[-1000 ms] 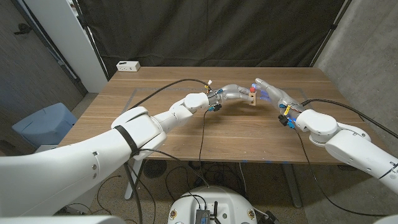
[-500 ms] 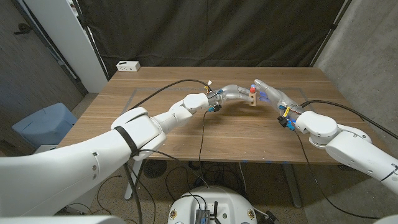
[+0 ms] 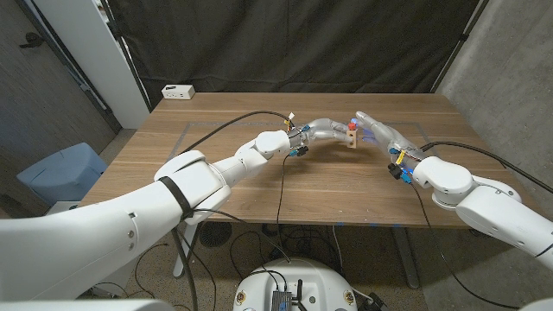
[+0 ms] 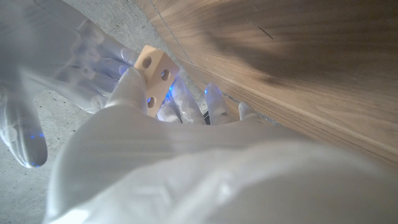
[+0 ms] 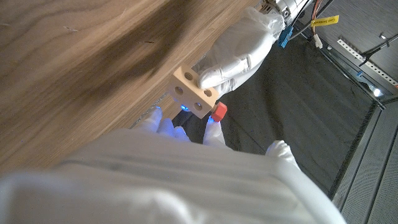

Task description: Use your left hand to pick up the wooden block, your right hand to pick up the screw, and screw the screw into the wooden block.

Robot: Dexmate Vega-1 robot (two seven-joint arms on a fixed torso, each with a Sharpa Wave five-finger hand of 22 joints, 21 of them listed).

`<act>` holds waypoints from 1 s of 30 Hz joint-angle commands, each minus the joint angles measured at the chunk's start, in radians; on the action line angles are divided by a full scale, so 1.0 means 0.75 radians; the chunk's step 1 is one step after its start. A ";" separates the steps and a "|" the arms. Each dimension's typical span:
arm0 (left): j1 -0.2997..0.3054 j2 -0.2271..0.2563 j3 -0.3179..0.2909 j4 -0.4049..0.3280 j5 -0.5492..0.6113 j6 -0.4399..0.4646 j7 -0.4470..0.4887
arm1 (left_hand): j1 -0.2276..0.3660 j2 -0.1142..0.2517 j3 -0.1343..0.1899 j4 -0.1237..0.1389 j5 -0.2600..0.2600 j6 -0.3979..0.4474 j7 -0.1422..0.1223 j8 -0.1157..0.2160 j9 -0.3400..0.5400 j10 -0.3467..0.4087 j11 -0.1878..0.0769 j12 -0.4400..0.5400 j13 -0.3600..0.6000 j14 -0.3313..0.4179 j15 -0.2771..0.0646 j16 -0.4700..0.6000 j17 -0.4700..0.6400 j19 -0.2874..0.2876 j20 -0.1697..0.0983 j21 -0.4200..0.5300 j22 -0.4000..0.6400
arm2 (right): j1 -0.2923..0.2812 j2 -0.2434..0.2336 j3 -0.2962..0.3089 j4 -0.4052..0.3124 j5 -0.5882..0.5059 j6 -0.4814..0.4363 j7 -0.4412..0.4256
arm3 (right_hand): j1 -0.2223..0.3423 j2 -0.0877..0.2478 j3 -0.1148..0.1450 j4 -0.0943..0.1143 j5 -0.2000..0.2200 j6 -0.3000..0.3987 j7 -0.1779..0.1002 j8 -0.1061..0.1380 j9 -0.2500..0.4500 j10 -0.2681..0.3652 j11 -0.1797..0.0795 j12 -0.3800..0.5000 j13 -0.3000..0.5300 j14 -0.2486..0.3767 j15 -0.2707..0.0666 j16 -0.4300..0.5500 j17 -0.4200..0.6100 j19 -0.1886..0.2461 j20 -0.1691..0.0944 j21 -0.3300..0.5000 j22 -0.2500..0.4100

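Observation:
My left hand (image 3: 322, 130) holds a small pale wooden block (image 3: 352, 135) above the middle of the table, toward the back. In the right wrist view the block (image 5: 193, 92) shows several round holes, with the left hand (image 5: 241, 51) gripping its far side. My right hand (image 3: 377, 131) meets the block from the right. Its fingertips reach toward a screw with a red head (image 5: 218, 111) right beside the block's corner. Whether the screw's tip is in a hole is hidden. The left wrist view shows the block (image 4: 153, 72) between my left fingers, with the right hand (image 4: 59, 59) blurred behind it.
A white socket box (image 3: 178, 91) lies at the table's back left corner. A black cable (image 3: 233, 118) runs along my left arm over the wooden table (image 3: 246, 203). A blue seat (image 3: 62, 173) stands left of the table. A dark curtain hangs behind.
My right forearm and wrist have drifted slightly right and toward the table's front. The left hand and the block have stayed in place.

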 commanded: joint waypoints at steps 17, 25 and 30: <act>-0.017 -0.021 0.014 0.012 0.001 0.075 0.024 | -0.015 0.002 0.008 0.003 0.008 0.002 -0.006 0.008 0.005 -0.005 0.004 0.001 0.000 0.002 0.002 0.000 0.004 -0.005 0.013 0.006 0.003 | -0.084 -0.007 0.065 -0.057 0.016 -0.036 -0.033 | -0.006 0.004 0.005 0.010 0.009 0.014 0.002 0.008 0.004 -0.087 -0.007 0.008 0.002 -0.163 0.002 0.007 0.000 -0.008 0.001 0.000 0.004; -0.024 -0.021 0.021 0.014 -0.002 0.098 0.034 | -0.016 0.002 0.008 0.004 0.008 0.000 -0.004 0.007 0.005 -0.005 0.003 0.000 0.000 0.002 0.000 0.000 0.004 -0.005 0.013 0.006 0.003 | -0.077 -0.006 0.058 -0.063 0.015 -0.048 -0.025 | -0.006 0.003 0.005 0.010 0.010 0.015 0.002 0.008 0.004 -0.087 -0.006 0.009 0.002 -0.163 0.003 0.007 0.000 -0.008 0.002 0.000 0.004; -0.026 -0.022 0.023 0.015 -0.006 0.108 0.034 | -0.016 0.002 0.008 0.004 0.008 0.000 -0.005 0.007 0.005 -0.005 0.002 0.001 0.000 0.002 0.000 0.000 0.004 -0.005 0.013 0.006 0.003 | -0.066 -0.003 0.046 -0.062 0.019 -0.055 -0.016 | -0.006 0.002 0.004 0.010 0.010 0.016 0.002 0.008 0.004 -0.087 -0.007 0.009 0.002 -0.163 0.003 0.007 0.000 -0.008 0.002 0.000 0.004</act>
